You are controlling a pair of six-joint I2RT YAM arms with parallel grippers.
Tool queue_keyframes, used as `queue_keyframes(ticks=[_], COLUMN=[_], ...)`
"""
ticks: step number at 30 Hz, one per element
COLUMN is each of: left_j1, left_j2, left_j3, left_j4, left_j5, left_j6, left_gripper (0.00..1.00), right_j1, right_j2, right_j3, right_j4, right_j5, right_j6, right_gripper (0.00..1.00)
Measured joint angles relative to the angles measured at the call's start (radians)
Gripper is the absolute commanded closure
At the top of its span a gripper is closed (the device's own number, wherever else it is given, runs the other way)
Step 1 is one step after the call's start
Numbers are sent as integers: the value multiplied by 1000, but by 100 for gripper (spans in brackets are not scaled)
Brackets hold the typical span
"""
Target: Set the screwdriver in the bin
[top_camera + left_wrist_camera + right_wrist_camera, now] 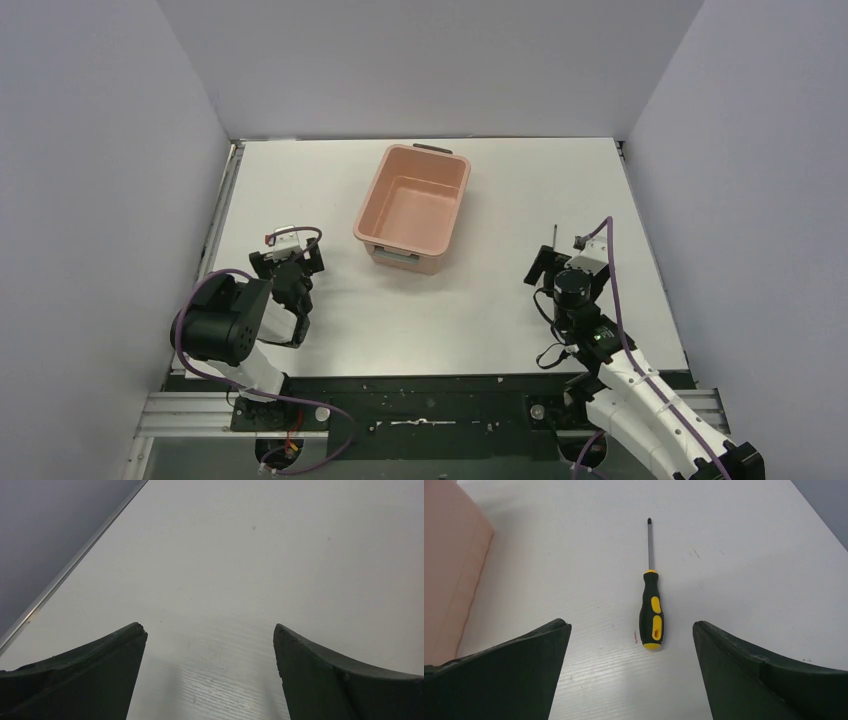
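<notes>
The screwdriver (651,611), black and yellow with a thin dark shaft, lies flat on the white table with its tip pointing away. My right gripper (631,626) is open, and the handle's butt end lies just ahead of the gap between the fingers, not touching them. In the top view only its shaft (553,233) shows beyond the right gripper (555,263). The salmon-pink bin (412,208) stands empty at mid-table; its wall (449,570) is to the left in the right wrist view. My left gripper (290,262) is open and empty over bare table (209,627).
Grey walls enclose the table on the left, back and right. A metal rail (70,567) runs along the table's left edge close to the left gripper. A black strip (430,395) with the arm bases borders the near edge.
</notes>
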Motion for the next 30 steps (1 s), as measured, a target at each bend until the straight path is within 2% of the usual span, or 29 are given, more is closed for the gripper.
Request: queue_keyframes(ticks=[6,10,15,18,21,23,26,30], left_j1=[0,0,0,0,0,0,0,0], left_j2=[0,0,0,0,0,0,0,0], left_j3=[0,0,0,0,0,0,0,0], left_j4=[0,0,0,0,0,0,0,0], left_j5=[0,0,0,0,0,0,0,0], left_j6=[0,0,0,0,0,0,0,0], left_gripper=[3,3,3,3,3,3,3,2], right_j1=[0,0,0,-16,-71,-142,-273,-410], right_j2=[11,75,249,423,608,713,827,939], right_j3=[26,199,606,941,1247,1378,1415,1260], right_j4=[-34,-134,-286,-429,-571,-648,-713,-726], right_j5=[-2,-16,-18,-20,-49,-108,-226,-372], right_j6=[-8,-36,-72,-84,-95,-108,-128,-154], right_gripper=[0,0,0,0,0,0,0,4])
